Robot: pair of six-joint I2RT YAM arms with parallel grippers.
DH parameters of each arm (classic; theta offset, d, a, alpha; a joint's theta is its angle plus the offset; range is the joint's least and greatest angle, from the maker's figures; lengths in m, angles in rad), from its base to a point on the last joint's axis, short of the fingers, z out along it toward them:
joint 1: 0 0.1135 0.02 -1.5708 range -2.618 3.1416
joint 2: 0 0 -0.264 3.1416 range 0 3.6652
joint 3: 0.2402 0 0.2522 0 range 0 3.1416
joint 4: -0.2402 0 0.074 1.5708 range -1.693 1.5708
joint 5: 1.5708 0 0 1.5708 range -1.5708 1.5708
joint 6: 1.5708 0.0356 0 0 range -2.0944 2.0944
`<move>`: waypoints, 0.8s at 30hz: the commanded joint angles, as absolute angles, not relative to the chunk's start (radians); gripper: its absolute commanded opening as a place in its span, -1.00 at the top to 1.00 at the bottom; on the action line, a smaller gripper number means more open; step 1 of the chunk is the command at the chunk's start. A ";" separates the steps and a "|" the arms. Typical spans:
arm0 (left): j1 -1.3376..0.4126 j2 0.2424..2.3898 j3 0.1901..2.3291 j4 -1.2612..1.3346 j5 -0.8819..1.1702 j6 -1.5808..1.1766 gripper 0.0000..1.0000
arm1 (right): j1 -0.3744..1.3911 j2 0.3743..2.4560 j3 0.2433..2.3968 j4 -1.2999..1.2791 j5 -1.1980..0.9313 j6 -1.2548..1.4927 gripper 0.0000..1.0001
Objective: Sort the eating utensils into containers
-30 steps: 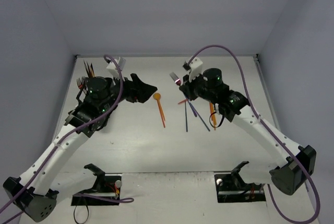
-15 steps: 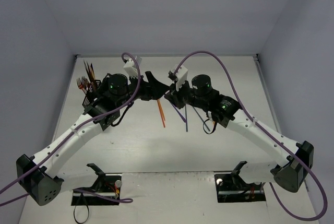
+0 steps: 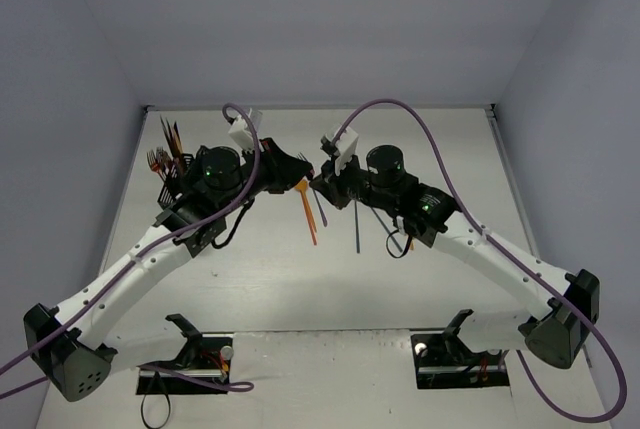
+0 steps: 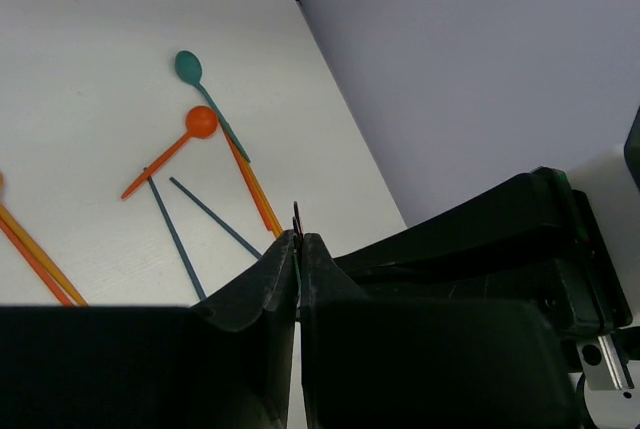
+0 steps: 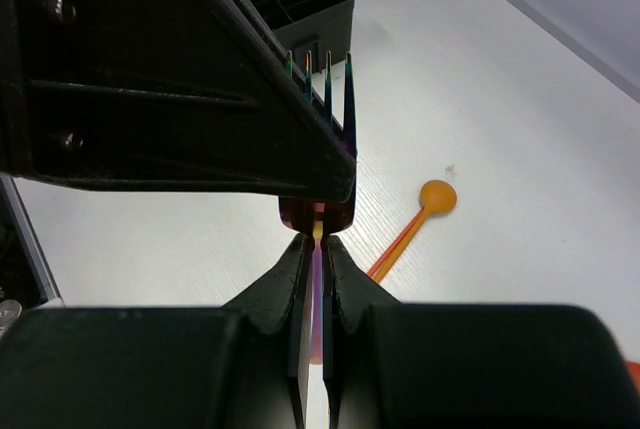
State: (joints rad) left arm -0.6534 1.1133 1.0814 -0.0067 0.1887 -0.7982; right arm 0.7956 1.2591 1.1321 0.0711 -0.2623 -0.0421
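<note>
The top view looks down from above and behind the arm bases, covering the whole tabletop (image 3: 260, 279). Each wrist view sits close behind its own jaws, facing along them. Top and right wrist views share the orange spoon (image 3: 309, 221).
</note>
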 commanded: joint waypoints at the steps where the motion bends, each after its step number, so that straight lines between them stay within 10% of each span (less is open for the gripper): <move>1: -0.647 1.058 1.092 0.118 0.137 -0.806 1.00 | 0.799 1.262 1.123 0.139 -0.272 -0.035 0.61; 9: -0.641 0.971 1.119 -0.079 -0.165 -0.620 1.00 | 0.797 1.233 1.081 0.140 -0.221 -0.025 -0.11; 15: -0.537 0.959 1.232 -0.278 -0.470 -0.432 1.00 | 0.793 1.177 1.004 0.138 -0.152 -0.009 -0.19; 24: -0.134 1.050 1.258 -0.199 -0.371 -0.369 1.00 | 0.782 1.123 0.925 0.137 -0.114 0.001 -0.19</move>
